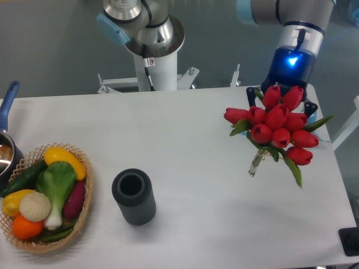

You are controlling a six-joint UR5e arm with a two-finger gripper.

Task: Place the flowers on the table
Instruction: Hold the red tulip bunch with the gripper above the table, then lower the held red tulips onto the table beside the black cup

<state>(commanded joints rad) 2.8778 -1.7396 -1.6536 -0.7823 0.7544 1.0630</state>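
The flowers (277, 126) are a bunch of red tulips with green leaves, at the right side of the white table (185, 129). The blooms tilt up toward the gripper and the tied stems (256, 161) point down and left, their end well above the tabletop. My gripper (280, 102) comes down from the upper right, with a blue light on its wrist. Dark parts of it show on either side of the bunch. It appears shut on the flowers, which hide its fingertips.
A black open-topped cylinder (133, 196) stands left of centre near the front. A wicker basket (85, 208) of vegetables sits at the front left. A pot with a blue handle (8, 98) is at the left edge. The arm's base (154, 61) stands behind the table.
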